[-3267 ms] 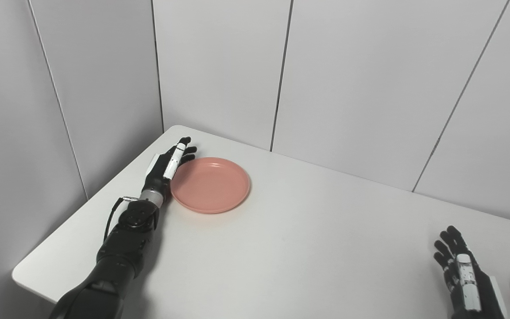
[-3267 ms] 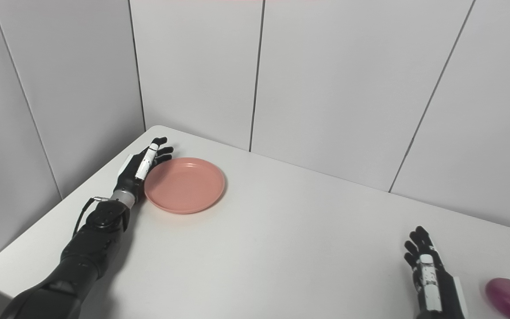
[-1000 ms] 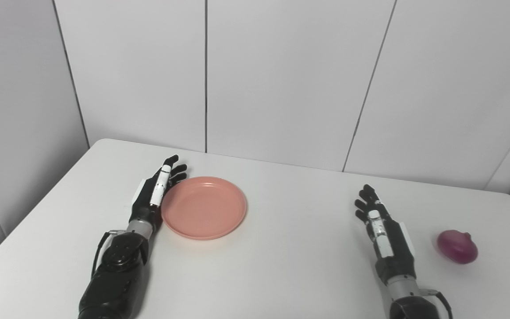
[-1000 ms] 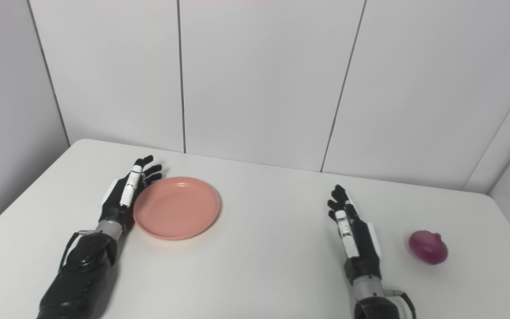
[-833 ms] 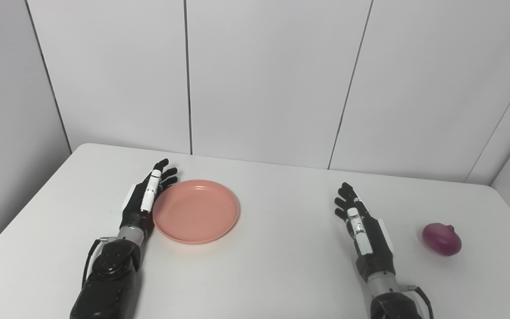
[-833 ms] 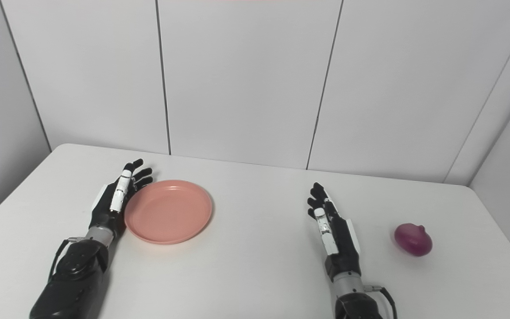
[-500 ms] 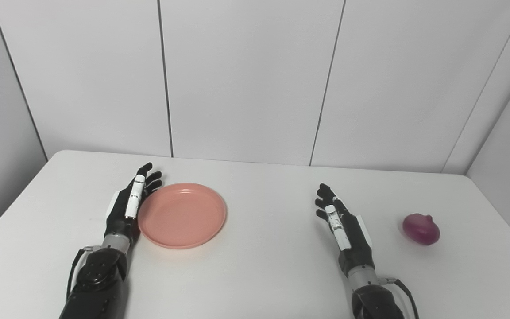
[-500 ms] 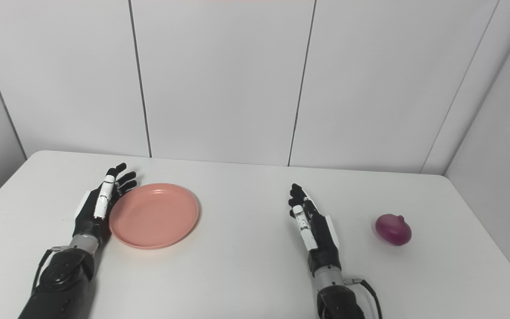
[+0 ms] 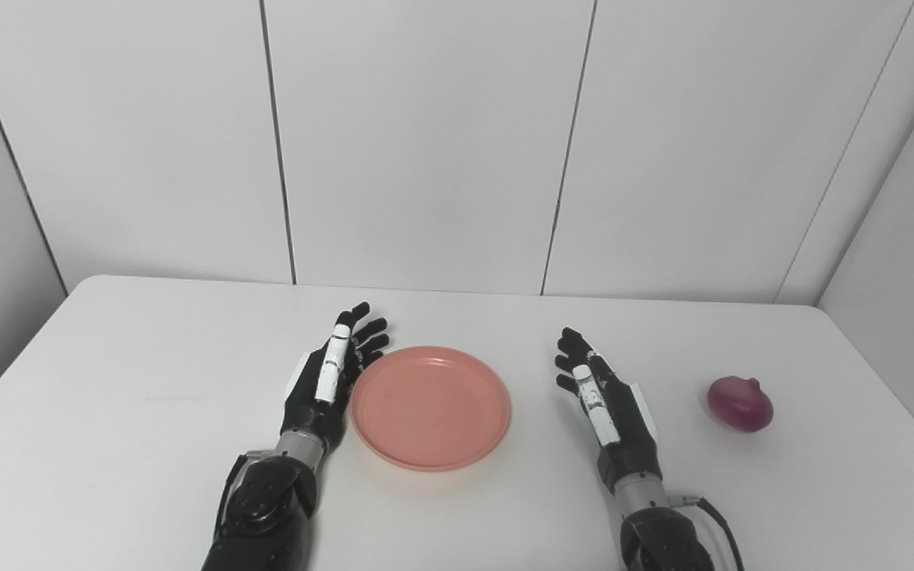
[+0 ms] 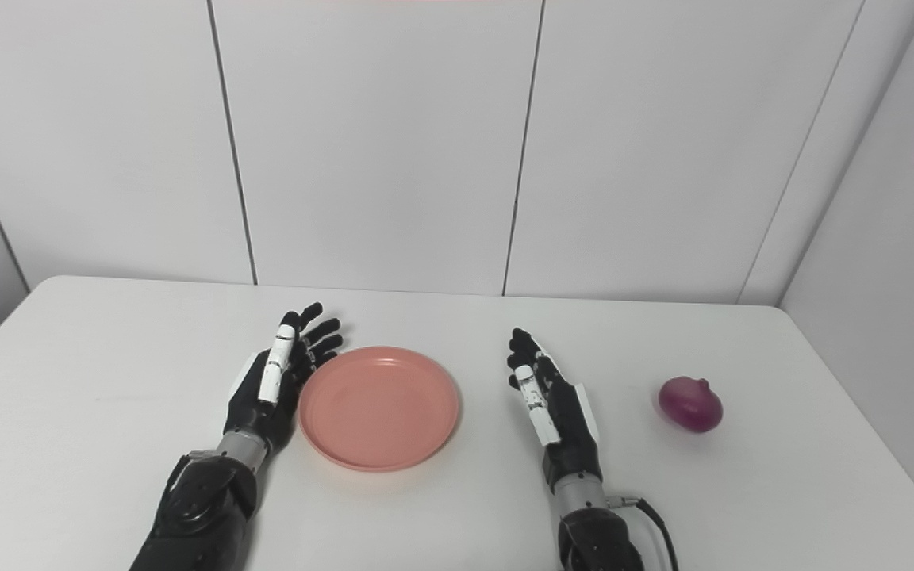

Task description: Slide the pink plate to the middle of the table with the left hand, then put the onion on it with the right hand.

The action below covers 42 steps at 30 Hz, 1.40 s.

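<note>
Since approx half a sec ago, pink plate (image 9: 431,407) and left hand (image 9: 328,385) sit further right on white table (image 9: 108,396), closer to right hand (image 9: 604,394); gap between plate and right hand is much narrower. The camera has also panned, so part of the shift across the picture is the view, not the objects. Right hand and onion (image 9: 739,404) keep roughly the same spacing from each other as before.

Plate is the landmark. It lies flat near the table's middle, shallow, round, nothing on it. Left hand is at plate's left edge, standing on its side w/ palm facing the rim, fingers (image 10: 308,337) straight, spread and pointing toward the back wall (image 9: 425,143). Hand looks to be touching the rim or just beside it; contact can't be confirmed. It holds nothing, fingers apart.

Right hand is to plate's right, near but clearly apart from the rim, also on its side, palm facing the plate, fingers extended and apart, holding nothing.

Onion, purple-red, rests on the table well right of the plate, beyond the right hand, not touching it. Both forearms enter from the bottom edge, either side of the plate.
</note>
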Available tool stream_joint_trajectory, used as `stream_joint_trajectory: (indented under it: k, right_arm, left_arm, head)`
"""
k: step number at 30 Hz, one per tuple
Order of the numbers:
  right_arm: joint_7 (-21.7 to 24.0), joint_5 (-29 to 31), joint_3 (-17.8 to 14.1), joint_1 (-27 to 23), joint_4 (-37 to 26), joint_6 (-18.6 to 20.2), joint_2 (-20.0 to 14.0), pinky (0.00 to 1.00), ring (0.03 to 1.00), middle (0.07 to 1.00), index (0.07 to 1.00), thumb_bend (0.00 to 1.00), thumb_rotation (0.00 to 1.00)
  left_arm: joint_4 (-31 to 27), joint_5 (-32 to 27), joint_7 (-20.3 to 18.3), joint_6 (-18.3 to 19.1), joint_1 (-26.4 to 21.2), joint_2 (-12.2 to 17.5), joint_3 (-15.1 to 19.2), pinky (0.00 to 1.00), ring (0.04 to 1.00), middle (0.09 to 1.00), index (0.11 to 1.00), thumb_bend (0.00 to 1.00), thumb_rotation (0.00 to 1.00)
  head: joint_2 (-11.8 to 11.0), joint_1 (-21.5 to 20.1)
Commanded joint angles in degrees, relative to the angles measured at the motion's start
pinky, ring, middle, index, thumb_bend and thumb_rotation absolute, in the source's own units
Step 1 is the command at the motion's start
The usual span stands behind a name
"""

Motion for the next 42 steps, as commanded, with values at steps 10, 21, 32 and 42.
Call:
stream_joint_trajectory:
  k: [10,21,32,42]
  right_arm:
    - [0.4,-0.1,0.4,-1.1,0.0,-0.3,-0.8,0.86,0.886,0.900,0.909,0.46,0.86]
    - [0.0,0.5,0.1,-1.1,0.5,-0.6,-0.5,0.85,0.880,0.891,0.897,0.47,0.84]
    - [0.1,-0.1,0.4,-1.3,0.9,-1.2,-0.8,0.85,0.883,0.897,0.904,0.48,0.87]
    - [0.2,0.5,0.3,-1.1,0.2,-0.7,-0.6,0.85,0.884,0.897,0.903,0.47,0.85]
  left_arm:
    - [-4.3,2.2,1.0,2.8,3.7,-2.1,-2.2,0.88,0.867,0.870,0.902,0.54,1.00]
    - [-5.3,2.9,1.0,3.5,4.3,-2.2,-3.3,0.88,0.868,0.871,0.898,0.53,1.00]
    - [-6.0,3.2,1.0,4.2,4.6,-2.1,-3.9,0.90,0.878,0.880,0.911,0.53,1.00]
    - [-7.0,2.4,-0.1,4.2,5.3,-1.6,-3.9,0.90,0.881,0.879,0.909,0.52,1.00]
  head:
    - [0.1,0.0]
    - [-0.1,0.1]
    - [0.0,0.1]
    - [0.5,0.0]
